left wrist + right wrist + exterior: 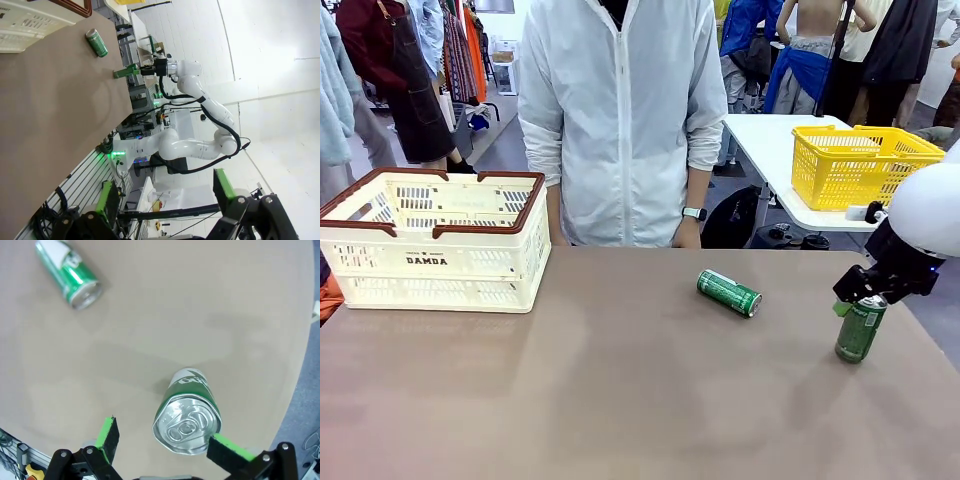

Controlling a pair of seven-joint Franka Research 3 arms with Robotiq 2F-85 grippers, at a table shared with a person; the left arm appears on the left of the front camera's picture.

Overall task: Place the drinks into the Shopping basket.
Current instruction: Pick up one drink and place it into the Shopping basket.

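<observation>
One upright can [186, 412] stands between the right tool's [167, 440] open jaws in its wrist view; front view hides that gap.

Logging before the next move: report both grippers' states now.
Left gripper: open, empty.
Right gripper: open, straddling the upright green can, not yet clamped.

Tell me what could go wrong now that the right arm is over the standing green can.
1. The upright green can sits off-centre between the pads of the open right tool, close to one pad; closing could shove or tip it.
2. It stands near the right edge of the table, so a knock might send it off.
3. The green can lying on its side could roll if bumped.
</observation>
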